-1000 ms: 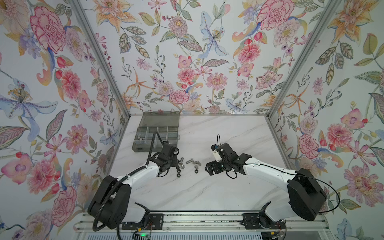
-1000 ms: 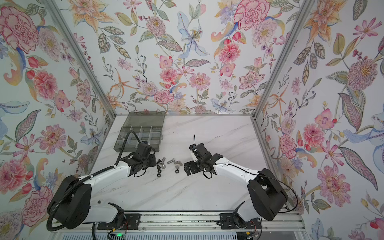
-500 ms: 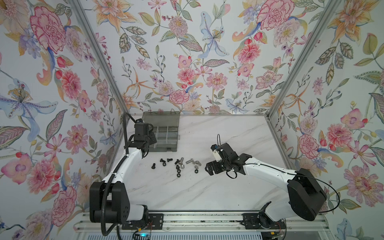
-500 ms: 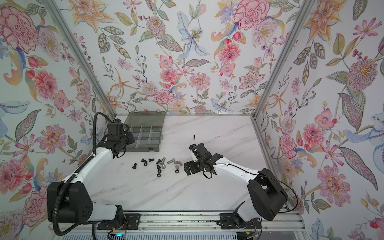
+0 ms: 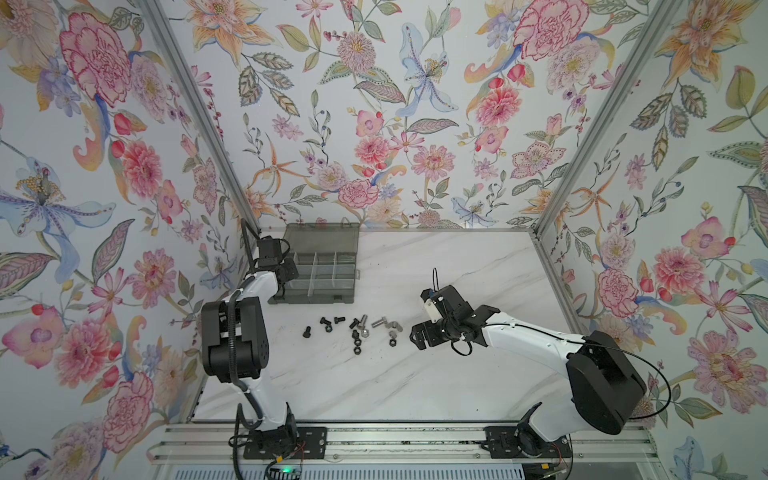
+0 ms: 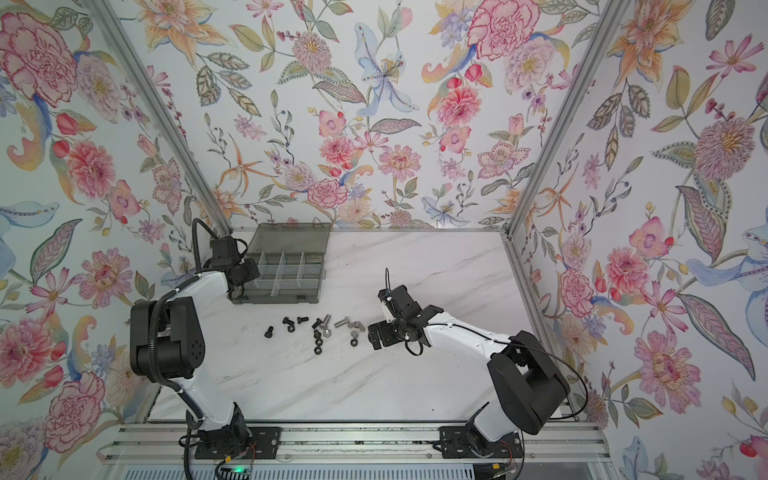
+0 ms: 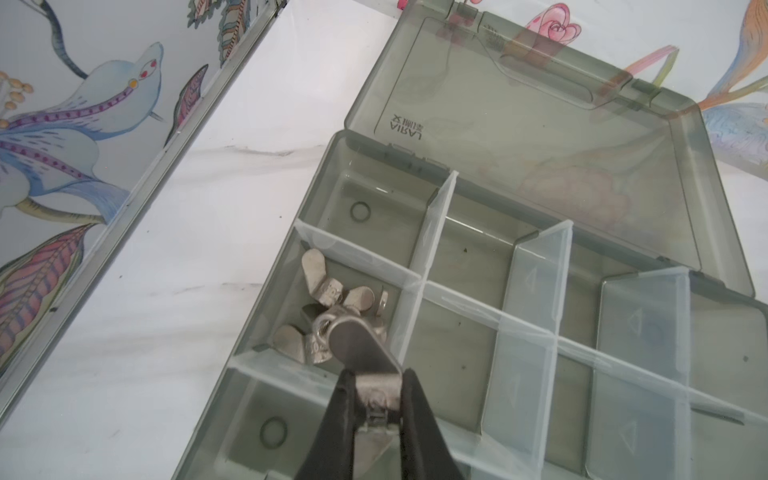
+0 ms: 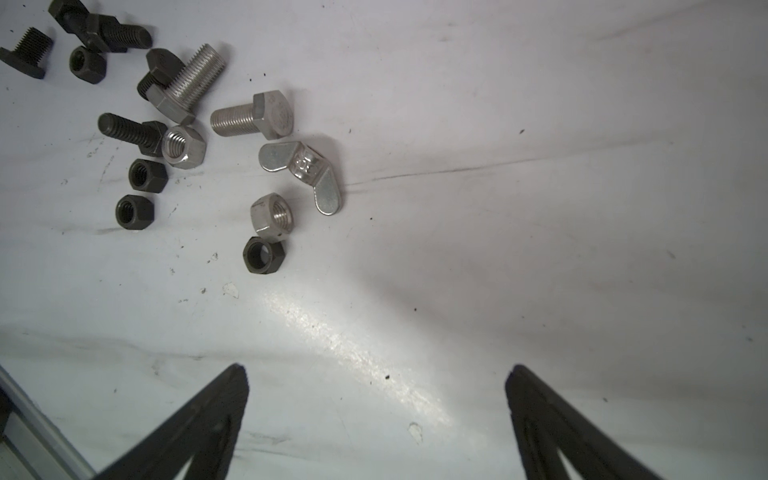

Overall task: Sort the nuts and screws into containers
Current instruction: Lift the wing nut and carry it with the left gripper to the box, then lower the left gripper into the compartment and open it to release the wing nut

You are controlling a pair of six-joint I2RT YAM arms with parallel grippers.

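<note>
Your left hand (image 7: 376, 399) is pinching a silver wing nut (image 7: 359, 347) over the organiser box cell (image 7: 282, 305) that holds other wing nuts (image 7: 328, 289); this looks like the drop step, so next spread it there. Your right hand (image 8: 377, 370) hangs spread near the loose screws (image 8: 189, 83) and hex nuts (image 8: 183, 145) on the worktop (image 8: 540, 249)

Left arm (image 5: 259, 286): white links, black joints, corrugated black cable
Right arm (image 5: 528, 338): same colours, thin looped cable
Right claw (image 8: 376, 370): black tapered fingers (image 8: 230, 395)

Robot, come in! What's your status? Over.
Left gripper shut on wing nut, over wing-nut cell. Right gripper open, empty. Loose screws and nuts on table. Nothing blocking.
</note>
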